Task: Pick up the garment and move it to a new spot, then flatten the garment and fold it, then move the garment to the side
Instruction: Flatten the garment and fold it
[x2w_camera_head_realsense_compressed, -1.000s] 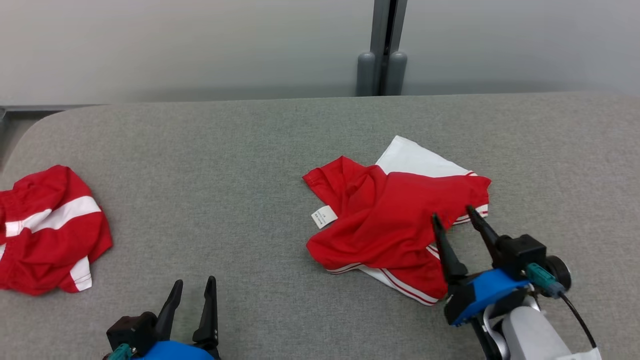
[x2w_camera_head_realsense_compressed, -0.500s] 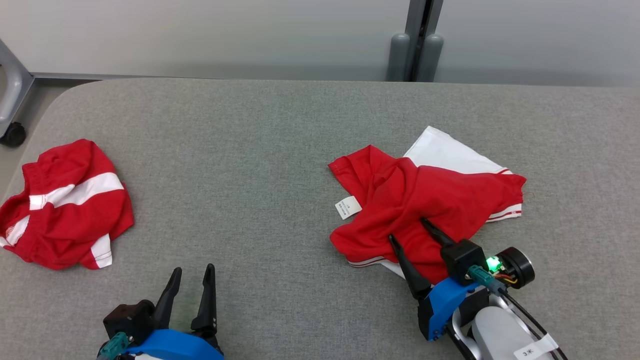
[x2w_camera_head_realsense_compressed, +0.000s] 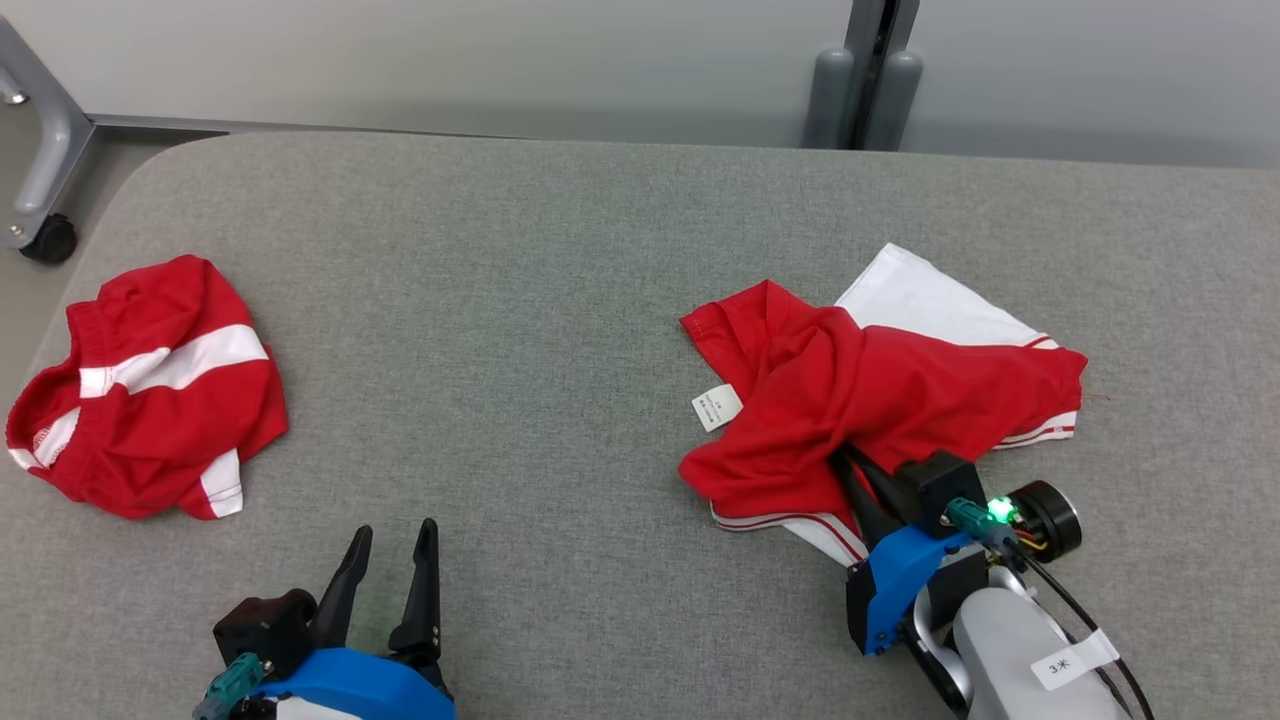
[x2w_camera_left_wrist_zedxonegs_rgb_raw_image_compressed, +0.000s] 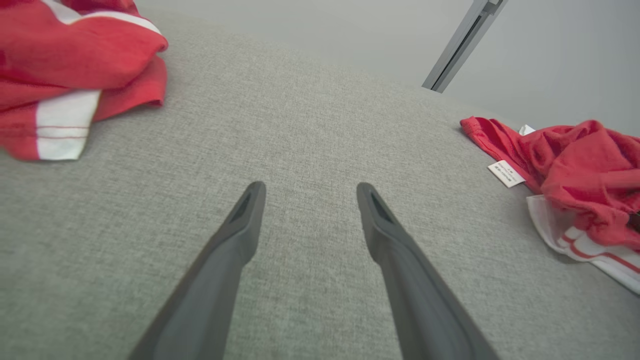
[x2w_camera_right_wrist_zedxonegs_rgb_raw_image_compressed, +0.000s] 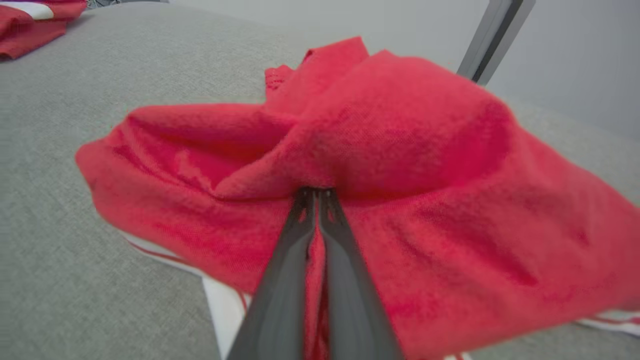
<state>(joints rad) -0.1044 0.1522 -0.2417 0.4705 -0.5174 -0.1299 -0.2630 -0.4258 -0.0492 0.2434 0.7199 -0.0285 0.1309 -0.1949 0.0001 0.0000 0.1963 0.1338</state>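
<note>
Grey woven fabric covers the table, corner rounded at far left. Task garment, red with a white panel and red-striped white hems, lies crumpled right of centre, nearer the right arm. Small white label sticks out on its left side, flat on the cloth. Right gripper is dug into the near edge of the heap; in its wrist view the two dark fingers are pressed together with a fold of red fabric pinched between them, cloth bunching up just past the tips. Green light glows on that wrist; a paper sticker sits on the pale forearm. Left gripper hangs low at the near left, fingers spread apart, nothing between them but bare table. Second red garment with white bands lies bundled at the far left edge, well apart from the first; open grey surface between the two. Behind the table: pale wall, a grey upright post, and at far left a metal leg with a black caster on the floor.
</note>
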